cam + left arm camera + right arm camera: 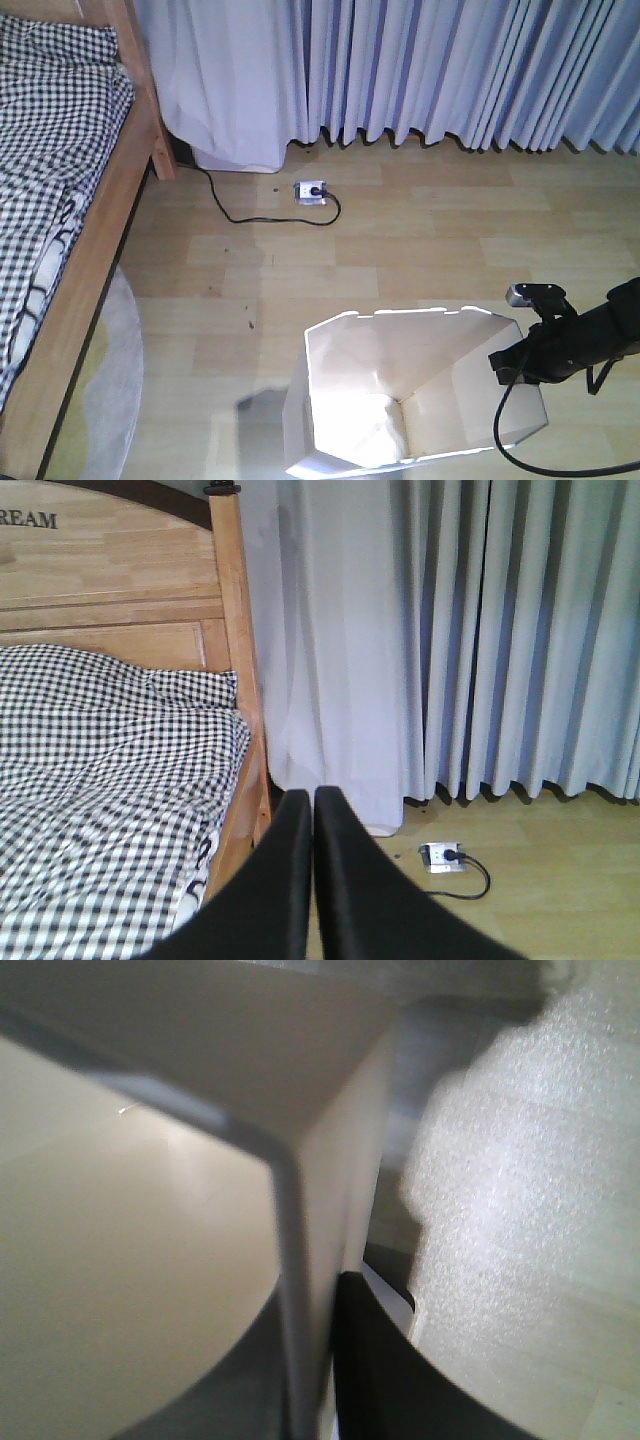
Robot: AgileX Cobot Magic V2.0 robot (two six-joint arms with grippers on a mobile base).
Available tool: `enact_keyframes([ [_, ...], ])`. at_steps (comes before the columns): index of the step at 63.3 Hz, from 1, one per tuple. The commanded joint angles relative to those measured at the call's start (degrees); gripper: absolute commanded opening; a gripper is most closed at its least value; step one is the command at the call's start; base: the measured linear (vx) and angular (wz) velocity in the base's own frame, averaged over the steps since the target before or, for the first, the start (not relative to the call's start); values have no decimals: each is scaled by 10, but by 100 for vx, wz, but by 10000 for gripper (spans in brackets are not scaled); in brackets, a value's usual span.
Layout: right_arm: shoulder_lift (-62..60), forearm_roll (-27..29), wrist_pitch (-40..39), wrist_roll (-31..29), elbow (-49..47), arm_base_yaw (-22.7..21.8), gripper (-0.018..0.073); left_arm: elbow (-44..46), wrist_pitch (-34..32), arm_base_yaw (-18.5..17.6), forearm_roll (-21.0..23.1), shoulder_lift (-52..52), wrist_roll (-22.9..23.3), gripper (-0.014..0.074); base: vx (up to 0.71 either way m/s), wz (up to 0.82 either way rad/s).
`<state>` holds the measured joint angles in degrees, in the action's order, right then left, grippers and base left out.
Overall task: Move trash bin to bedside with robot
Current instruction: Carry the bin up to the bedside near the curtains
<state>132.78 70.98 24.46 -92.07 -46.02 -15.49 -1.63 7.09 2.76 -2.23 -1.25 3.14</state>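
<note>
Pale wood floor (pixel 420 250) runs from the bed (pixel 60 200) out to the long curtains (pixel 450 70), and your bin (pixel 400 390) hangs just above it well apart from the bed's long wooden side, with bare boards between the two. Your right gripper (pixel 515 365) is clamped on the bin's rim, on the side farthest from the bed. In the wrist view the thin wall sits pinched between the fingers (pixel 385 1370), one inside and one outside, close to a fold in the rim. Your left gripper (pixel 312 880) has its fingers pressed together on nothing and points toward the bed's head end. Expect the bin to be light. It looks empty as far as its inside shows, and the plastic is thin, so it will likely flex and tip toward the unheld side as you hold it up by one wall. The surface looks smooth enough to slide out of a pinch. A hold at a rim fold, where the wall should be stiffest, is your best bet, and a low carry or a gentle drag suits it better than a high lift. On the way to the bed, mind the grey rug (pixel 115 380) lying just beside the bed's side, since its edge could catch the bin's base. A socket strip (pixel 310 190) and its black cable (pixel 240 210) lie near the bed's head end, so aim short of them.
</note>
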Motion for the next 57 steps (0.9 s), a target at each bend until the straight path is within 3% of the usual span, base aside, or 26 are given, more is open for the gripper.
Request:
enact_keyframes([
  [1, -39, 18, 109, -1, -3, -2, -5, 12, -42, -1, 3, -3, 3, -6, 27, -3],
  [57, -39, 18, 110, -1, -3, -2, -5, 12, -42, -1, 3, -3, 3, -6, 25, 0],
])
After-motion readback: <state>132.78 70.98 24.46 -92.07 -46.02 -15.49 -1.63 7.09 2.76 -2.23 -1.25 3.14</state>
